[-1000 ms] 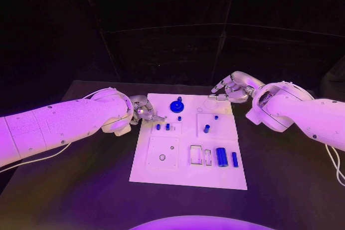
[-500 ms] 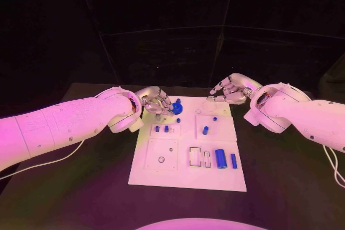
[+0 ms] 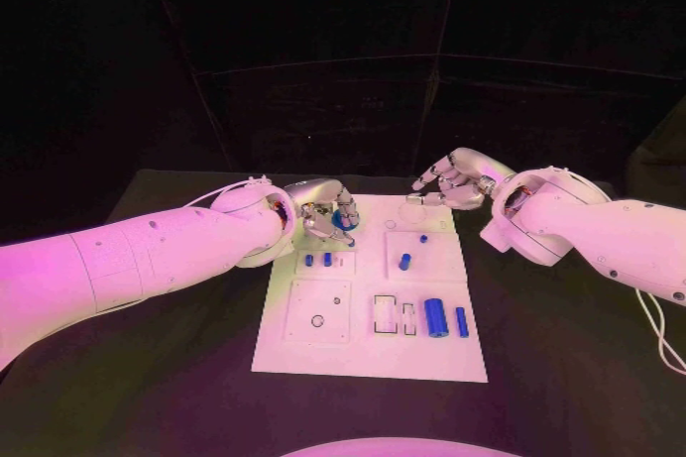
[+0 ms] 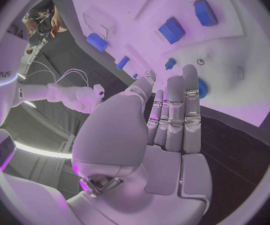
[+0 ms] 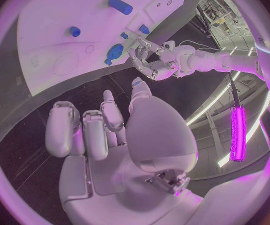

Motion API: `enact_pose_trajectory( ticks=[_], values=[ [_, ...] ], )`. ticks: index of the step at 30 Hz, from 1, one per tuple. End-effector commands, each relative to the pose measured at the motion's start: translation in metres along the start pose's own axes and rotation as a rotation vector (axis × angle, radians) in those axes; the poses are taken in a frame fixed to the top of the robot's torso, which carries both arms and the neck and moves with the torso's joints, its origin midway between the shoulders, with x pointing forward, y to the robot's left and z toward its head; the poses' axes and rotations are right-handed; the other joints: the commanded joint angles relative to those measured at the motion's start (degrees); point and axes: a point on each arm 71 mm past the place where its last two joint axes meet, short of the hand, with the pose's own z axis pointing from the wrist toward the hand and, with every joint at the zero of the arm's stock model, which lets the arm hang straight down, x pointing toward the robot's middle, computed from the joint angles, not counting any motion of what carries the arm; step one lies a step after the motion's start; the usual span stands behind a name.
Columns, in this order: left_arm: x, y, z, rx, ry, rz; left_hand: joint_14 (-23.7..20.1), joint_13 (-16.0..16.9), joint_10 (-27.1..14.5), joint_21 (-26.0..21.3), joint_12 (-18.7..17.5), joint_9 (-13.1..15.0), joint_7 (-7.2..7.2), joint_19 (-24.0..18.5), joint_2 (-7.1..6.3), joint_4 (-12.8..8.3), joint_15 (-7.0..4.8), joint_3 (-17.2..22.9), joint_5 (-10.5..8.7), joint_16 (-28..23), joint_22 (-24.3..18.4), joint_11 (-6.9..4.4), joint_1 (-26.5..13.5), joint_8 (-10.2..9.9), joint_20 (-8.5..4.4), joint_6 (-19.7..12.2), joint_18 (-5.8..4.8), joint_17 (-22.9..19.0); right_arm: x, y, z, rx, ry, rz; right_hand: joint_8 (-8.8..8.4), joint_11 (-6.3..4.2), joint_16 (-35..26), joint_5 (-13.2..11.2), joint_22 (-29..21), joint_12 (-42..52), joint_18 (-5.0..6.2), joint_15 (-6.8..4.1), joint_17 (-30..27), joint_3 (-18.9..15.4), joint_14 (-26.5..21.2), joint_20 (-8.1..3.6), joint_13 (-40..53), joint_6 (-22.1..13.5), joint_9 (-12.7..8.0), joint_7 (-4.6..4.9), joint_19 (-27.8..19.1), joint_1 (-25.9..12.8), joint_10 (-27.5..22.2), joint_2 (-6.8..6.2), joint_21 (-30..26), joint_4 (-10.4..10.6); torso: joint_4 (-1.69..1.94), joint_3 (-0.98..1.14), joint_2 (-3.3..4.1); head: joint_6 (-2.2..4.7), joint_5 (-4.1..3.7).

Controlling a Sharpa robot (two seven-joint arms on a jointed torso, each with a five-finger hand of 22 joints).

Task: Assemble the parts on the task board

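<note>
Nearest on the flat white task board (image 3: 307,353), lying on the black desk (image 3: 158,378): a large blue cylinder part (image 3: 436,315), probably rigid, light, slick; best pinched across its middle. Farther back, left robot hand (image 3: 326,215) hovers over the round blue knob part (image 3: 348,217), fingers curled down around it, apparently holding nothing. Right robot hand (image 3: 452,185) at the far edge, fingers curled, empty.

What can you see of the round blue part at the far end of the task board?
The round blue part is a dark blue disc-like piece with a knob on it, sitting near the far left corner of the white task board. The left hand is over it, fingers around it; actual contact is unclear. It looks like plastic.
</note>
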Motion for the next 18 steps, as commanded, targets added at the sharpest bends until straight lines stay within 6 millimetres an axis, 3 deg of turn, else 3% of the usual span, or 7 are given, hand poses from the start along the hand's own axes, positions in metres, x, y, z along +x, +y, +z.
enact_pose_trajectory(
  ticks=[1, 4, 6, 11, 12, 14, 18],
  values=[
    [0.004, -0.005, 0.004, 0.046, 0.031, 0.171, 1.10, -1.00, 0.01, 0.73, -1.03, -0.64, 0.16, 0.71, -0.55, -0.46, 0.06, 0.06, -0.34, 3.16, 0.48, 0.24, 0.26, -0.98, -0.05, 0.51, 0.61, 2.95, -0.001, 0.002, 0.001, -0.013, -0.008, 0.005, 0.34, -0.09, -0.33, 0.28, -0.07, -0.15, -0.19, -0.49, 4.91, -0.21, 3.70, -0.09, -0.05, -0.38, -0.04, 0.15, -0.29, -0.09, -0.43, 0.68, -0.30, 0.23, 0.06, 0.00, -0.04, 0.00, -0.14],
    [0.007, -0.005, 0.008, 0.039, 0.042, 0.206, 1.73, -1.78, -0.39, 1.30, -1.80, -1.09, 0.39, 1.12, -0.83, -0.68, 0.25, -0.01, -0.33, 5.50, 0.90, 0.44, 0.08, -1.71, 0.04, 0.93, 0.59, 5.16, -0.001, 0.003, 0.001, -0.014, -0.008, 0.006, 0.34, -0.09, -0.33, 0.28, -0.07, -0.15, -0.19, -0.49, 4.91, -0.21, 3.70, -0.09, -0.05, -0.38, -0.04, 0.15, -0.29, -0.09, -0.43, 0.68, -0.30, 0.23, 0.06, 0.02, 0.01, 0.03, -0.23],
    [0.008, -0.005, 0.010, 0.033, 0.048, 0.222, 3.73, -2.26, 0.35, 2.37, -1.92, -1.32, 0.34, 2.13, -0.74, -0.76, 0.16, 0.08, -0.32, 9.89, 1.58, 0.36, -0.10, -2.21, 0.00, 1.56, 0.63, 9.79, 0.000, 0.003, 0.001, -0.016, -0.008, 0.006, 0.35, -0.09, -0.34, 0.37, -0.04, -0.19, -0.20, -0.49, 4.89, -0.22, 3.69, -0.09, -0.10, -0.38, -0.04, 0.15, -0.28, -0.04, -0.46, 0.74, -0.29, 0.22, 0.04, 0.02, 0.02, -0.03, -0.31],
    [0.009, -0.006, 0.014, 0.026, 0.052, 0.239, 6.18, -3.12, 1.63, 4.75, -2.30, -1.44, 0.10, 3.57, -0.46, -0.96, -0.05, 0.70, -0.30, 15.87, 3.42, 0.14, -0.20, -3.03, -0.19, 2.65, 0.56, 16.20, 0.000, 0.004, 0.001, -0.016, -0.008, 0.006, 0.35, -0.09, -0.34, 0.37, -0.04, -0.19, -0.20, -0.49, 4.89, -0.22, 3.69, -0.09, -0.10, -0.38, -0.04, 0.15, -0.28, -0.04, -0.46, 0.74, -0.29, 0.22, 0.09, -0.01, -0.03, -0.12, -0.38],
    [0.010, -0.006, 0.016, 0.026, 0.051, 0.245, 7.47, -3.75, 2.22, 9.93, -2.76, -1.45, 0.04, 5.45, -0.42, -1.04, -0.09, 1.15, -0.33, 19.24, 8.75, 0.06, -0.40, -3.63, -0.31, 3.20, -0.24, 19.95, 0.000, 0.004, 0.002, -0.017, -0.008, 0.006, 0.35, -0.09, -0.36, 0.46, -0.09, -0.21, -0.19, -0.49, 4.87, -0.22, 3.69, -0.09, -0.13, -0.39, -0.04, 0.15, -0.30, 0.01, -0.49, 0.80, -0.31, 0.20, 0.09, -0.02, -0.04, -0.11, -0.34],
    [0.011, -0.007, 0.017, 0.026, 0.052, 0.250, 8.74, -4.12, 2.78, 15.26, -2.97, -1.45, -0.06, 7.29, -0.49, -1.18, -0.21, 1.50, -0.29, 22.16, 14.44, -0.03, -0.42, -4.02, -0.40, 3.54, -1.11, 23.53, 0.000, 0.004, 0.002, -0.017, -0.007, 0.006, 0.36, -0.09, -0.36, 0.50, -0.11, -0.22, -0.19, -0.49, 4.87, -0.23, 3.69, -0.09, -0.14, -0.40, -0.04, 0.15, -0.30, 0.03, -0.50, 0.83, -0.32, 0.20, 0.08, -0.01, -0.02, -0.12, -0.31],
    [0.016, -0.010, 0.021, 0.026, 0.070, 0.263, 9.38, -4.89, 4.11, 21.78, -3.52, -1.38, -0.36, 9.14, -0.29, -1.33, -0.41, 2.55, -0.30, 23.92, 21.40, -0.30, -0.53, -4.48, -0.59, 4.90, -2.11, 24.93, 0.001, 0.004, 0.002, -0.017, -0.007, 0.007, 0.36, -0.09, -0.36, 0.50, -0.11, -0.22, -0.19, -0.49, 4.87, -0.23, 3.69, -0.09, -0.14, -0.40, -0.04, 0.15, -0.30, 0.03, -0.50, 0.83, -0.32, 0.20, 0.10, -0.01, -0.01, -0.17, -0.29]
  ],
)
